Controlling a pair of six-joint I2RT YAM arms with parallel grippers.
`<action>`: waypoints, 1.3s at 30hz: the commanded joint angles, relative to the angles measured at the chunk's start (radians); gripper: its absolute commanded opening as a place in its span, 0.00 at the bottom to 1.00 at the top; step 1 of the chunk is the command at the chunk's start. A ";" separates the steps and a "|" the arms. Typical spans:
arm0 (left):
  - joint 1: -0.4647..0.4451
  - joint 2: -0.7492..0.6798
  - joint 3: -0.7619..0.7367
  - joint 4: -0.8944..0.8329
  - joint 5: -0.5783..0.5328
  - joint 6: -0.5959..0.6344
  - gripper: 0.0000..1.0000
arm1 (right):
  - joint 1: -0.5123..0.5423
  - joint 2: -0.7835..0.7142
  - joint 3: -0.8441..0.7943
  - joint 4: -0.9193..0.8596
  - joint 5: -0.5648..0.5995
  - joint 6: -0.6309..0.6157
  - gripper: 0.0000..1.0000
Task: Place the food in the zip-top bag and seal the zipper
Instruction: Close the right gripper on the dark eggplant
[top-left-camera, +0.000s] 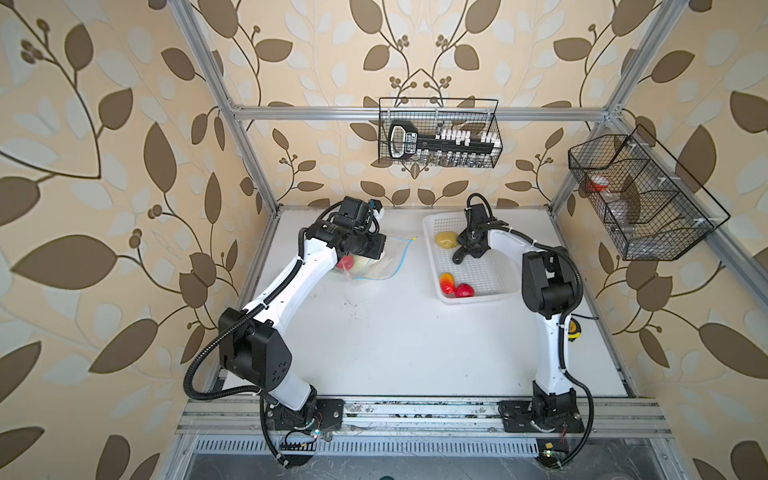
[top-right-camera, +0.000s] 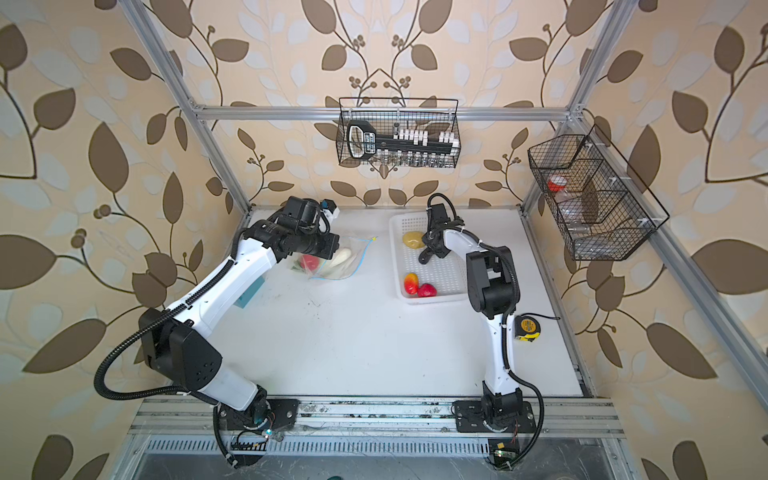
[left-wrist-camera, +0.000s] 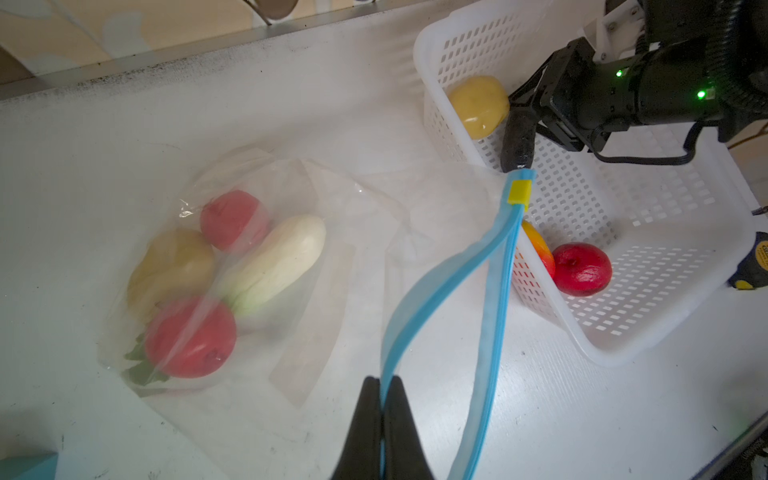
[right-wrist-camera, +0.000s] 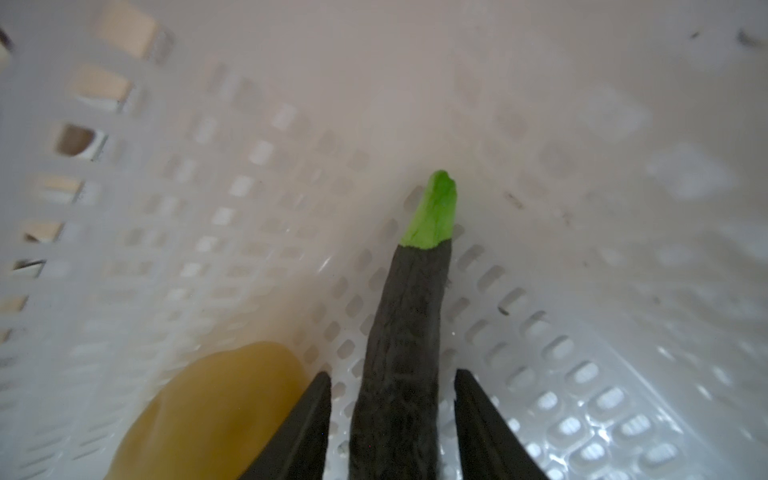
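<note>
Clear bag (left-wrist-camera: 353, 232): four foods (left-wrist-camera: 274, 262), basket (left-wrist-camera: 602, 357) four; left gripper (left-wrist-camera: 380, 380) pinches zipper (left-wrist-camera: 496, 291), right gripper (right-wrist-camera: 391, 372) spread.

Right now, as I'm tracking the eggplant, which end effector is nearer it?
Right. The right end effector straddles the eggplant; the left end effector pinches the zipper, well apart.

The eggplant (right-wrist-camera: 399, 353) is dark with a green tip, the perforated basket (right-wrist-camera: 208, 166) white, the zipper (left-wrist-camera: 494, 311) light blue.

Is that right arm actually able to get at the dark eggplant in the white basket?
Probably yes. The right gripper is down in the basket with its jaws open on either side of the eggplant. The potato lies beside it but not between them.
</note>
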 joint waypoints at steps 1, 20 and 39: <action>-0.004 -0.025 0.003 0.016 0.017 -0.007 0.00 | -0.003 0.034 0.023 -0.039 0.008 0.020 0.46; -0.004 -0.009 0.009 0.015 0.023 -0.030 0.00 | -0.014 -0.100 -0.108 0.133 -0.078 0.028 0.18; -0.004 0.032 0.130 -0.063 -0.055 0.038 0.00 | 0.007 -0.405 -0.358 0.328 -0.055 0.014 0.19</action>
